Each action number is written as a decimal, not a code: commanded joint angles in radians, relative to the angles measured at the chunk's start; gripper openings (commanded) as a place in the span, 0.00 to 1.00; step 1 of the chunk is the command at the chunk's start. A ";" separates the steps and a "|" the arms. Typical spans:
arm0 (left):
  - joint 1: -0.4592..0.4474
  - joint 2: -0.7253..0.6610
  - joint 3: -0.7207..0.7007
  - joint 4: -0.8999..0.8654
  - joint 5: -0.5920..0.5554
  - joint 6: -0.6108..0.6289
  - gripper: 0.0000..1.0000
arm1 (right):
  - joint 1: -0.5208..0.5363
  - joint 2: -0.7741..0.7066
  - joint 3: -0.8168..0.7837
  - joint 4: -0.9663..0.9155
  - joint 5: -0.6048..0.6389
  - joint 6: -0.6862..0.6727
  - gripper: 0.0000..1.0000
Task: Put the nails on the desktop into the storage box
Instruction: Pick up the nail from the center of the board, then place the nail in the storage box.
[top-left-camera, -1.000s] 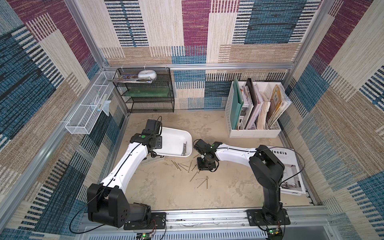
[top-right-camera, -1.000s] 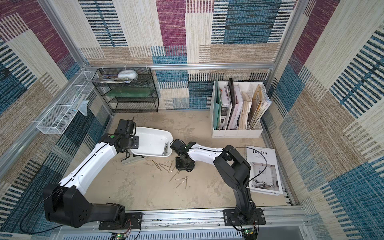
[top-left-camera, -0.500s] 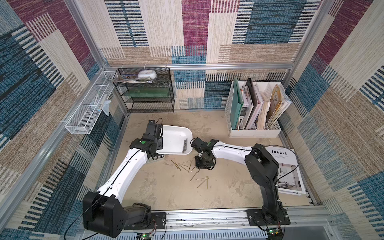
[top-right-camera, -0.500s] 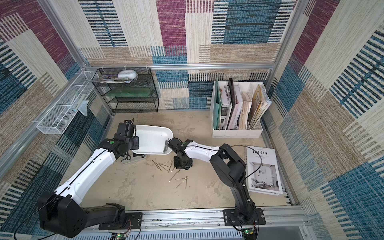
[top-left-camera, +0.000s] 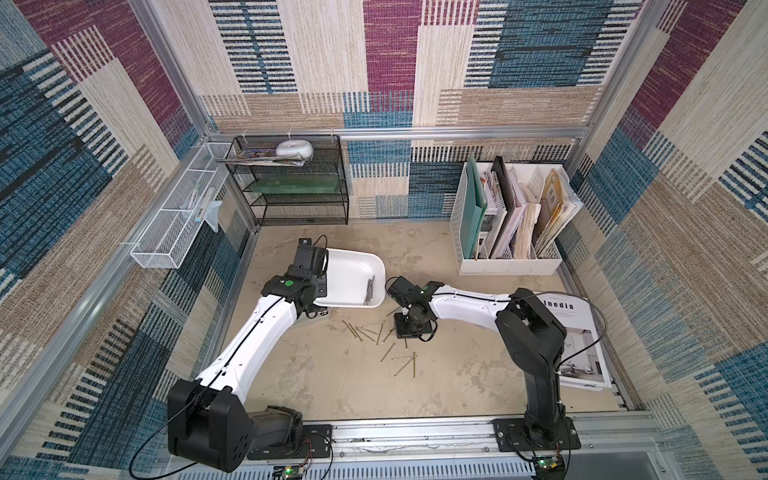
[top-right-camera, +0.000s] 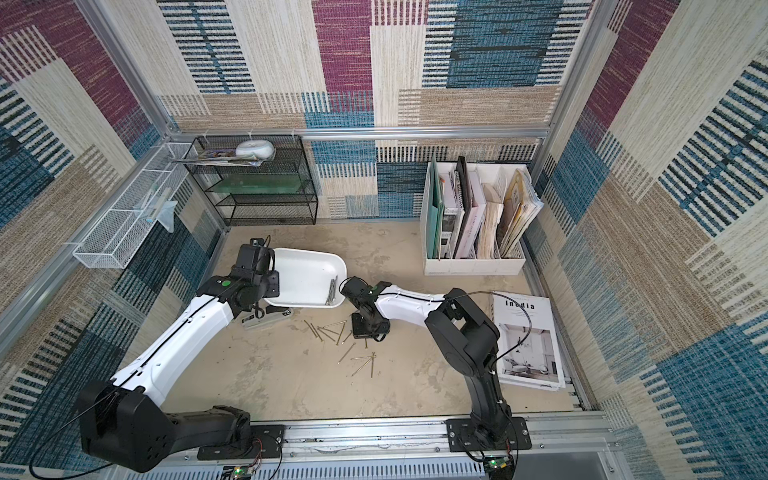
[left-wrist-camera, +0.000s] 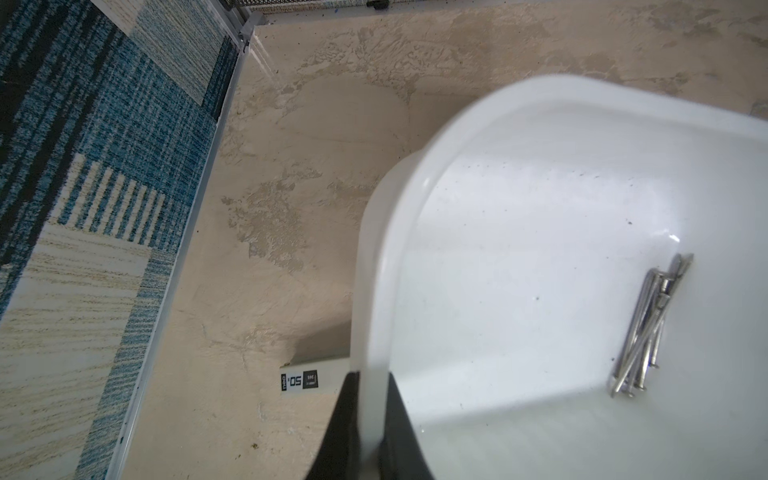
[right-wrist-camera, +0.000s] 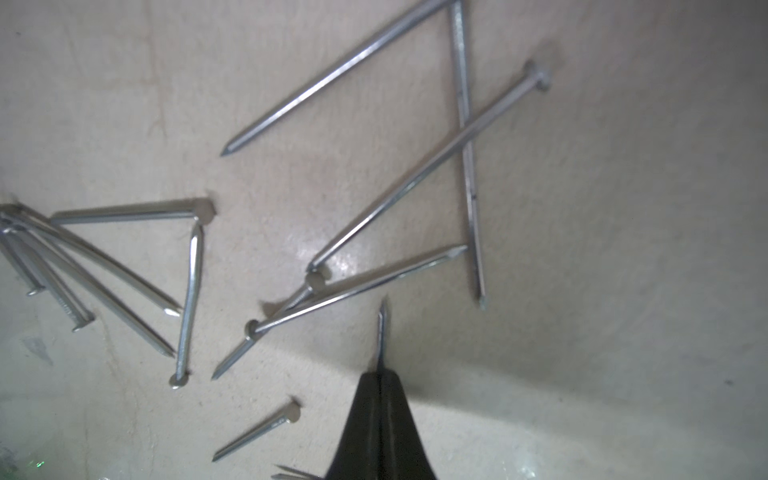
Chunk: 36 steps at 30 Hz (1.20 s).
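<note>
Patchwork woven panels in cream, blue and plum close in the flat beige, mottled desktop (top-left-camera: 324, 374). A black wire mesh shelf (top-left-camera: 299, 187) and a white slotted file holder (top-left-camera: 507, 262) packed with folders stand along the back, and a magazine (top-left-camera: 582, 336) lies flat off to my right. My left gripper (left-wrist-camera: 371, 378) is clamped on the rim of the shallow white plastic storage box (left-wrist-camera: 519, 199) with rounded corners, one black finger (left-wrist-camera: 345, 419) outside the wall and its partner inside. In a top view the box (top-left-camera: 349, 274) sits left of the desktop's middle, in front of the shelf. A bundle of thin grey metal nails (left-wrist-camera: 646, 328) lies inside it against the wall farthest from that gripper. A small white object (left-wrist-camera: 309, 380) printed "50" lies on the desktop, partly hidden beneath the box; I cannot tell whether the box's far end touches the surface. My right gripper (right-wrist-camera: 380, 376) points down just beside the box's near right corner. Its fingers are pressed together on a single nail (right-wrist-camera: 382, 328), whose pointed end sticks out past the fingertips. The loose nails (right-wrist-camera: 426, 172) lie scattered on the desktop around it, several crossing one another and a few fanned in a bunch. In a top view they (top-left-camera: 370, 325) spread from just in front of the box toward the front rail.
</note>
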 joint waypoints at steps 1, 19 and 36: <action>0.000 0.036 0.027 -0.011 0.027 -0.009 0.00 | -0.017 -0.022 -0.031 -0.081 0.085 -0.023 0.00; -0.011 0.118 0.064 -0.055 0.056 -0.013 0.00 | -0.061 -0.013 0.353 0.007 -0.176 -0.090 0.00; -0.016 0.150 0.084 -0.076 0.065 -0.003 0.00 | -0.047 0.347 0.664 0.066 -0.328 -0.026 0.00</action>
